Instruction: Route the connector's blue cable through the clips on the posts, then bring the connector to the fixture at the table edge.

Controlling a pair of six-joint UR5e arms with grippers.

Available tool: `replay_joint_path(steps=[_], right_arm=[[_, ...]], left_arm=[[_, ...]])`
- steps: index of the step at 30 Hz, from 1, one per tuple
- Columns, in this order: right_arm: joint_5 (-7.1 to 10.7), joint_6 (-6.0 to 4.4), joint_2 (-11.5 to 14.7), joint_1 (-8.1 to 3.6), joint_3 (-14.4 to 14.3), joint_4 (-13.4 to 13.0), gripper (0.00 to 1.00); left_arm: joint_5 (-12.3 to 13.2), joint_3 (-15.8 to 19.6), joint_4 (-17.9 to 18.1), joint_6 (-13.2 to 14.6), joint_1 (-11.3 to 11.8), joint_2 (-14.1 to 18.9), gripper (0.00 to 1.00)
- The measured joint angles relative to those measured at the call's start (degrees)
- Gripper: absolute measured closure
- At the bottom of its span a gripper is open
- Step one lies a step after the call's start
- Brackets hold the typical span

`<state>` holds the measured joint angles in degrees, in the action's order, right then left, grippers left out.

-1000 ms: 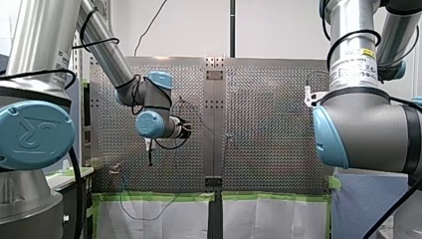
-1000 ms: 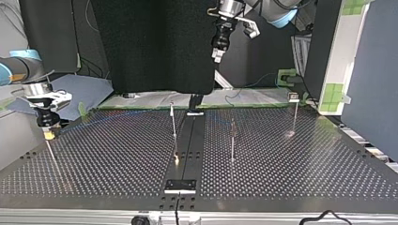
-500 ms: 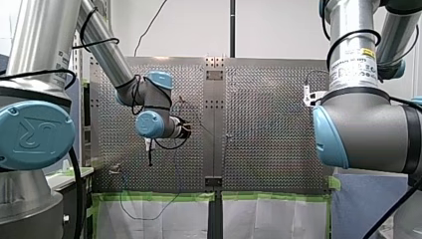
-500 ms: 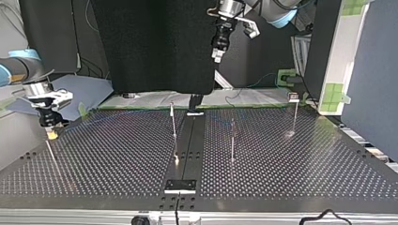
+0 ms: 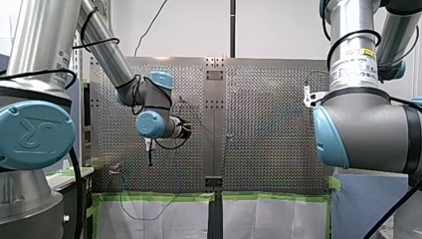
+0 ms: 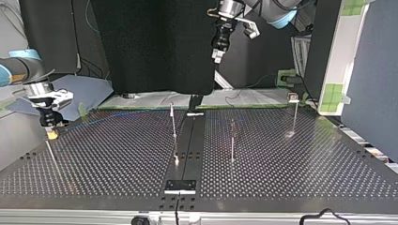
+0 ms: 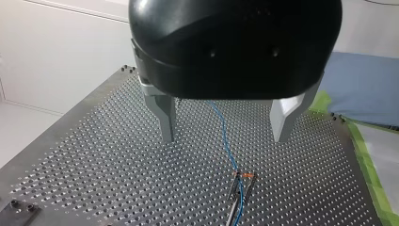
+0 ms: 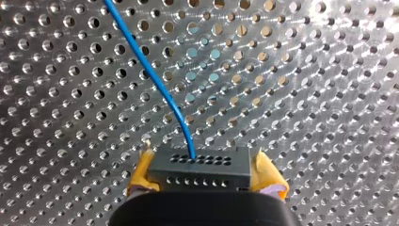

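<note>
- Connector [image 8: 201, 165], grey with rows of small holes, is pinched between the yellow pads [image 8: 141, 173] of our right gripper [image 8: 203, 175], one pad at each end.
- From its upper face the blue cable [image 8: 155, 80] runs away over the perforated table [image 8: 329, 94].
- In the top view this gripper hangs low over the table at the view's left. It is close above a post at the table's left edge.
- Our left gripper [image 7: 226, 129] has a black housing and two metal fingers [image 7: 165, 117] spread wide, with nothing between them. In the top view it hangs high above the far side of the table.
- Below the left gripper, its wrist view shows the cable crossing the table to the orange-tipped clip [image 7: 242, 177] of a post.
- The top view shows four thin posts upright on the table: one just below our right gripper, one [image 6: 173, 123] by the dark centre strip, one [image 6: 232, 140] just to its right, and one [image 6: 295, 112] further right near the far edge.
- Writing, in the front view: a white sticker [image 5: 354, 67] on our right arm carries black print too small for us to read, with a yellow patch at its top.
- The blue cap [image 5: 32, 134] on our left arm bears a raised mark in which we read an R.
</note>
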<state>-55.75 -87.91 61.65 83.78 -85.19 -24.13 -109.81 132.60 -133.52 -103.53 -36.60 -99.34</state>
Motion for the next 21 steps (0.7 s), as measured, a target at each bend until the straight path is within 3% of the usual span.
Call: replay_joint_path(steps=[21], right_arm=[[0.0,0.0,0.01,0.0,0.0,0.0,0.12]], left_arm=[[0.02,0.0,0.0,0.0,-0.03,0.0,0.0]])
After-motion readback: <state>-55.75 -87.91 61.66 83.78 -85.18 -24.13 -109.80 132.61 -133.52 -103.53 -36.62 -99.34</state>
